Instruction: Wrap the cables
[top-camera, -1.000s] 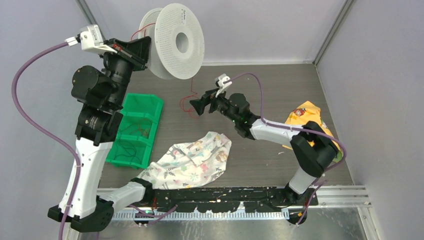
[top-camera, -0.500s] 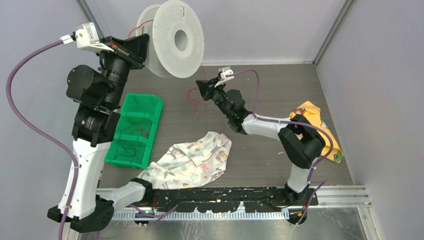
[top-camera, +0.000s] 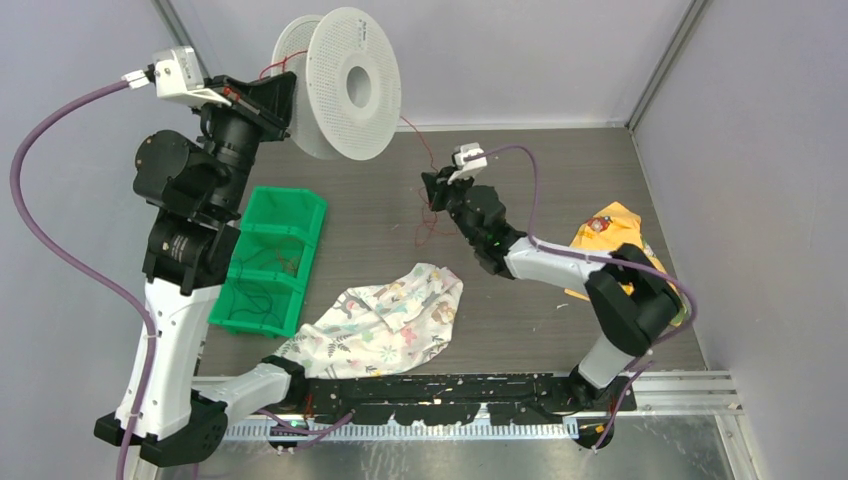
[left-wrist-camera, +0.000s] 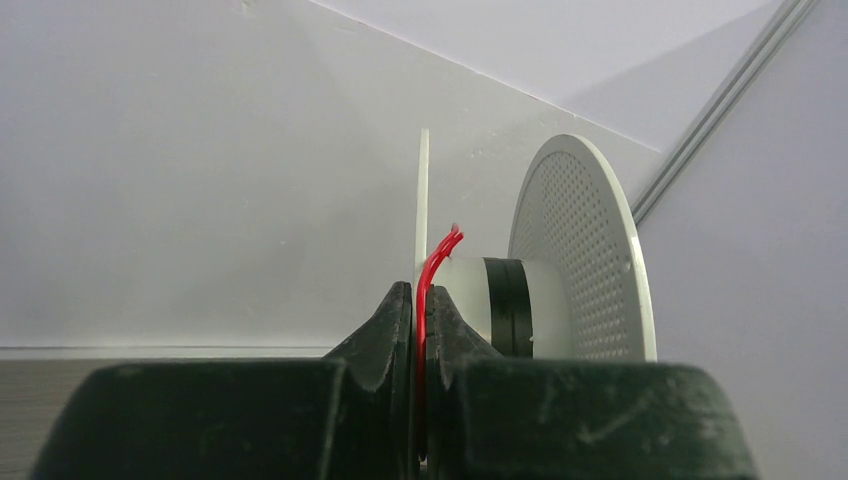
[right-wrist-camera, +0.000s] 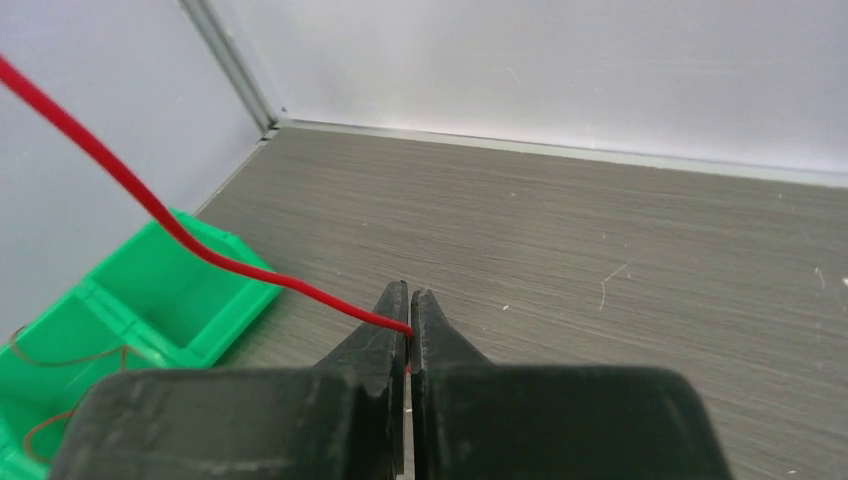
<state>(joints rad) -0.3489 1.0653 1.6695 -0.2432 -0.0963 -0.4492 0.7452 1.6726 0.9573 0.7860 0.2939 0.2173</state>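
My right gripper (right-wrist-camera: 409, 305) pinched shut on the red cable (right-wrist-camera: 180, 232) above the table (right-wrist-camera: 650, 230), my left gripper (left-wrist-camera: 419, 300) clamped on the flange of the white spool (left-wrist-camera: 585, 250)

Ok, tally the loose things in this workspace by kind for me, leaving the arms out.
White spool: 1
Red wire: 1
Green bin: 1
Cloths: 2 (patterned cloth, yellow cloth)
Total: 5
The thin strands inside the bin are too tangled to count and are left out.
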